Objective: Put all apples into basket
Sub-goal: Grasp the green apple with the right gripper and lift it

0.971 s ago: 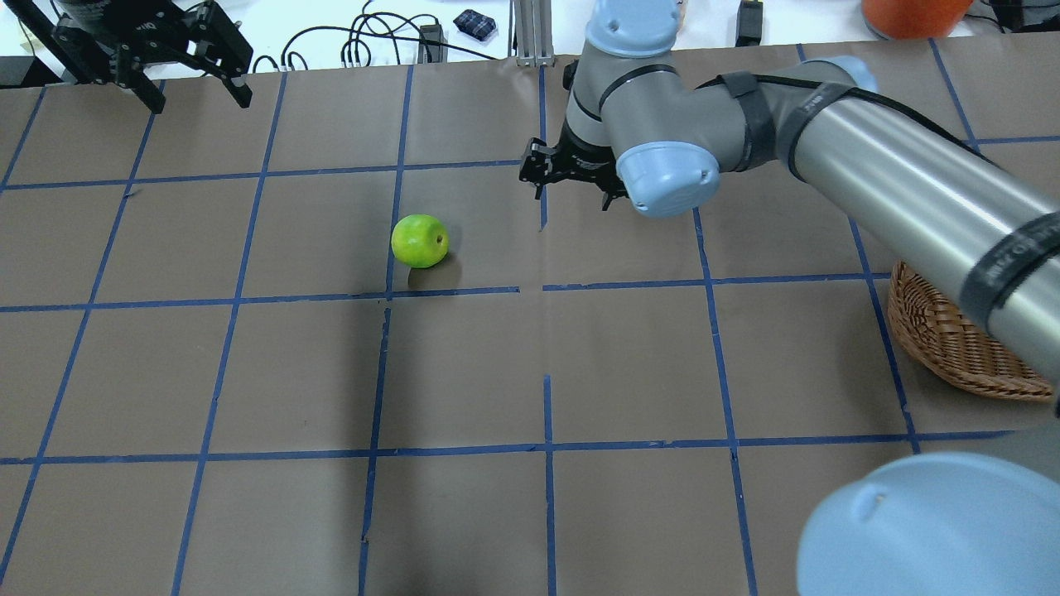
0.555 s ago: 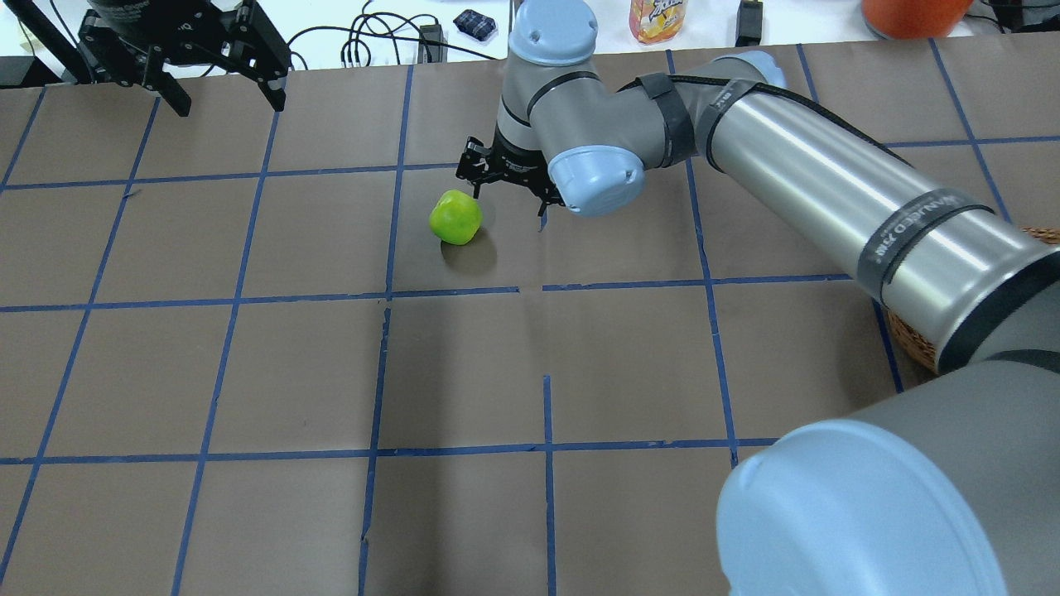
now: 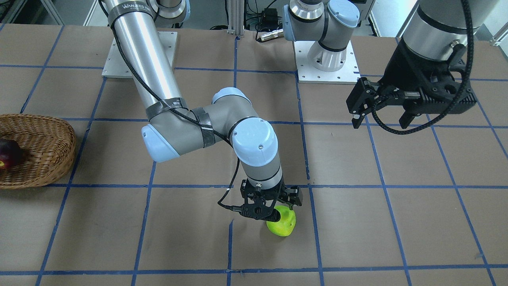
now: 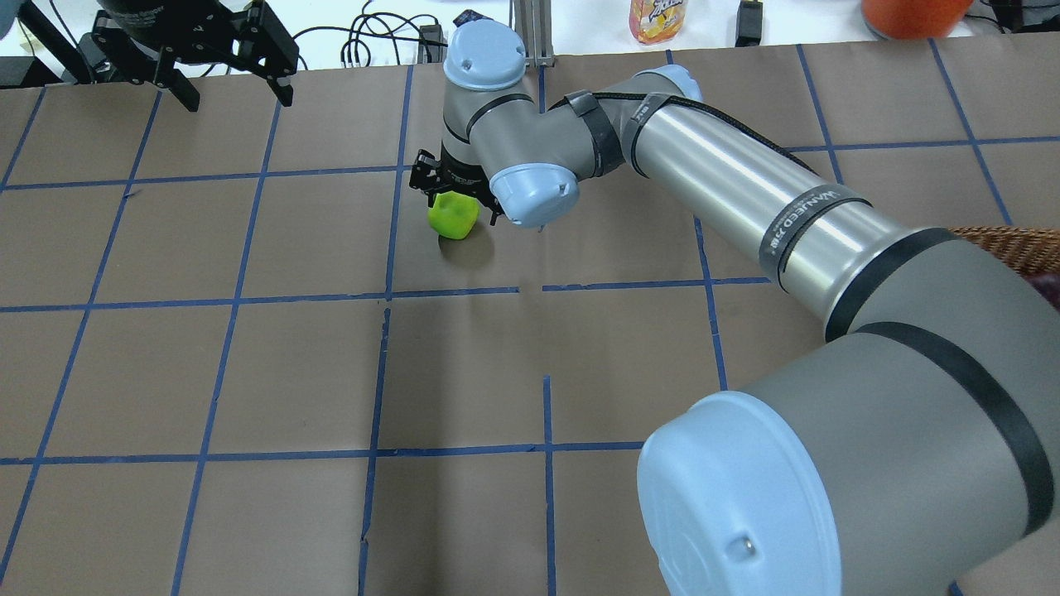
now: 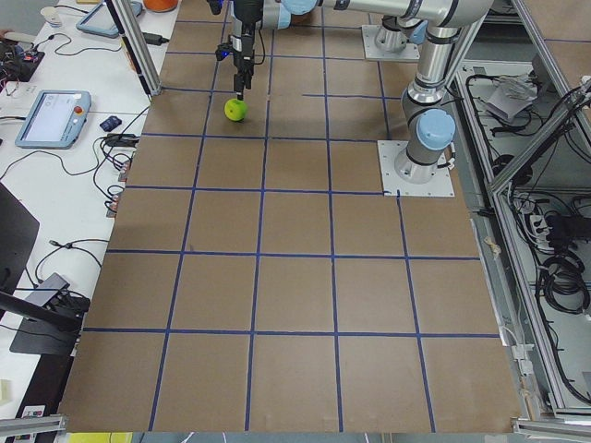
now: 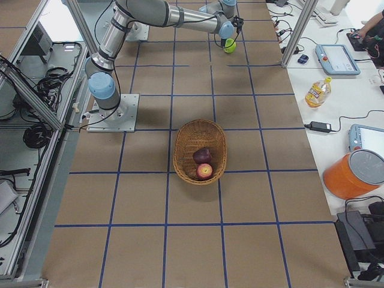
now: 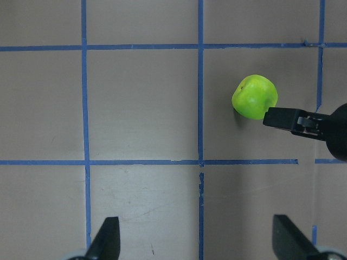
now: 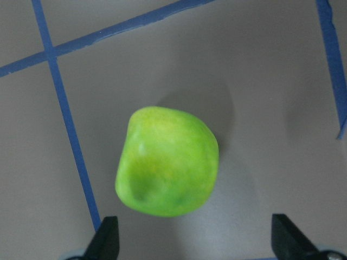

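Observation:
The lime green apple (image 4: 453,217) lies on the brown table; it also shows in the front view (image 3: 282,224) and fills the right wrist view (image 8: 168,162). My right gripper (image 4: 454,184) hangs open directly over it, jaws wide either side, not closed on it. My left gripper (image 4: 238,98) is open and empty, high at the far left; its wrist view shows the apple (image 7: 254,96) well ahead. The wicker basket (image 6: 180,150) holds the dark maroon apple (image 6: 202,155) and the red apple (image 6: 204,171).
The basket (image 3: 43,163) sits on the robot's right side, far from the green apple. An orange bucket (image 6: 354,174), a juice bottle (image 6: 317,91) and a teach pendant (image 6: 339,57) stand on the white bench beyond the table's far edge.
My right arm has swung left across the table and now hangs over the green apple. The apple has rolled a little up and right. My left gripper has shifted slightly right.

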Motion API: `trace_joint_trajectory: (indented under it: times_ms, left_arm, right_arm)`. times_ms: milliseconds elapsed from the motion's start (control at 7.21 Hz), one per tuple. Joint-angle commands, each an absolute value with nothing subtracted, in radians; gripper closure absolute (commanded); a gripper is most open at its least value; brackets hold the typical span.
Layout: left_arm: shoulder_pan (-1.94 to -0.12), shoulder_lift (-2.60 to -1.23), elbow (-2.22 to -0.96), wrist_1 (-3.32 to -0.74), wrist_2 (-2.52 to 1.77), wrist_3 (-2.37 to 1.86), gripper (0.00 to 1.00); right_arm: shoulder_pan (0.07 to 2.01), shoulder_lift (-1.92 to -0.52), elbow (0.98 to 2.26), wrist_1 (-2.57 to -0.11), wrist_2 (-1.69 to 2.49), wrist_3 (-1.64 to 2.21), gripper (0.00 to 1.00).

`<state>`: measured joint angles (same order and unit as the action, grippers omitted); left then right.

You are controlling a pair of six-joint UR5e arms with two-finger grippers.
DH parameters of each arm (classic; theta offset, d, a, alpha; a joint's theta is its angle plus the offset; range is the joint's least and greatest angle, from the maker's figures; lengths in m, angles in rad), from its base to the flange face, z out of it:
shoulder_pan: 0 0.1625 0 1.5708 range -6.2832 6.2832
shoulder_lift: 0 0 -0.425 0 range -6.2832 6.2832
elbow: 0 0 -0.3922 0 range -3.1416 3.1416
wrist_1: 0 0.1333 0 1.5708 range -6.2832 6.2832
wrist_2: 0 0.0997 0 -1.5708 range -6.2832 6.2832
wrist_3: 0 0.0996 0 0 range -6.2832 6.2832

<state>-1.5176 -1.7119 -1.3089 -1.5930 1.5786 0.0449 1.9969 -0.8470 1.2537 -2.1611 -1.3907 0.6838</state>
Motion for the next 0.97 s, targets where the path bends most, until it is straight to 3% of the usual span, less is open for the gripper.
trace_joint_trajectory:
  times_ms: [0,832]
  left_arm:
    - [-1.519,-1.712,-1.313,-1.592,1.582,0.043,0.00]
    - [-1.529,-1.677,-1.374,-1.649,1.583,-0.006,0.00]
  right_arm:
    - [2.003,-0.790,1.191,-2.171,-1.391,0.690,0.00]
    - [2.060,-0.739,1.180,-2.215,-1.399,0.692,0.00]
